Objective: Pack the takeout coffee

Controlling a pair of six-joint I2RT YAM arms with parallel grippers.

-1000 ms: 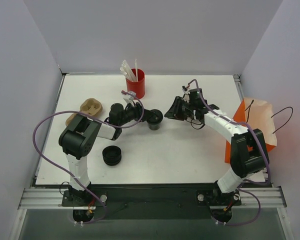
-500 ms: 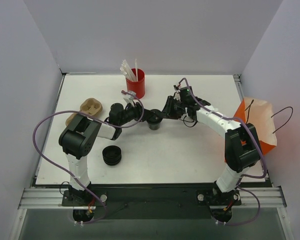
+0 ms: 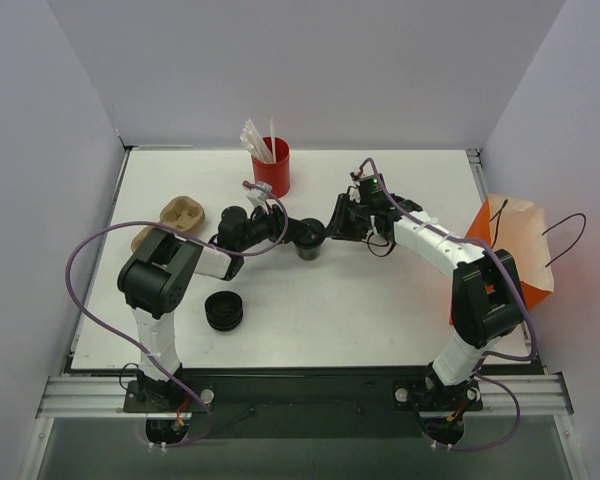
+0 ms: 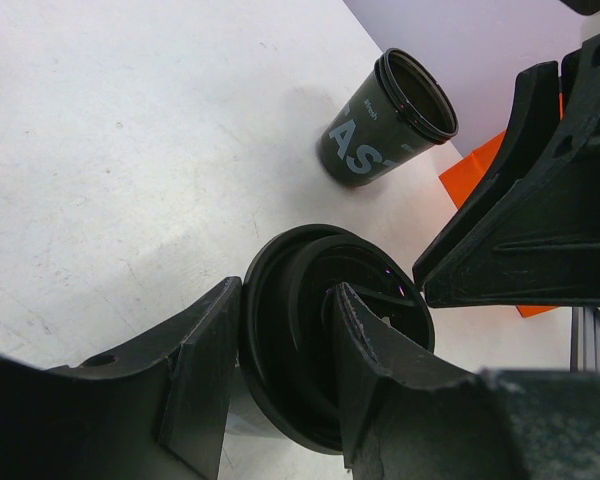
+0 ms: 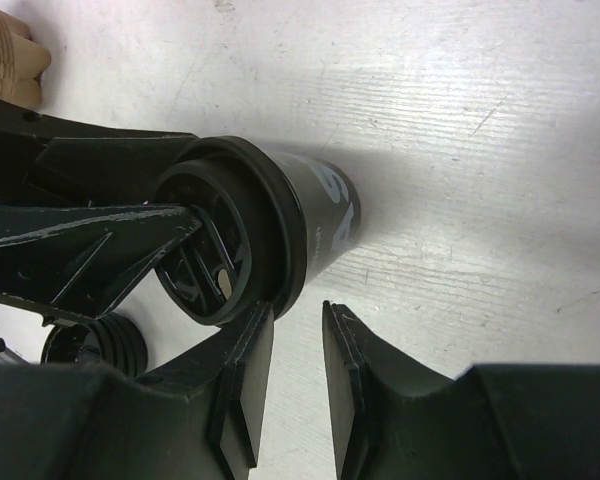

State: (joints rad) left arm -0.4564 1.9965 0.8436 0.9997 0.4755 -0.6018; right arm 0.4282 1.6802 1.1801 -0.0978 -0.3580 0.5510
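A black takeout coffee cup (image 3: pixel 309 240) with its lid on stands mid-table. My left gripper (image 3: pixel 300 234) is shut on it near the top; in the left wrist view the lidded cup (image 4: pixel 300 330) fills the space between the fingers (image 4: pixel 202 370). My right gripper (image 3: pixel 334 225) hovers just right of the cup. Its jaws (image 5: pixel 295 325) are open by a narrow gap with nothing between them, one pad (image 5: pixel 252 370) close against the lid's rim (image 5: pixel 280 250). A second black cup (image 4: pixel 385 120) with white lettering stands farther right, near the orange paper bag (image 3: pixel 515 250).
A red cup of white straws (image 3: pixel 271 165) stands at the back. A cardboard cup carrier (image 3: pixel 178 216) lies at the left. A low stack of loose black lids (image 3: pixel 223 311) sits near the left arm's base and also shows as lids (image 5: pixel 90 345) in the right wrist view.
My right gripper edged left up to the cup's lid, then eased back slightly. The left gripper and the cup have stayed put.
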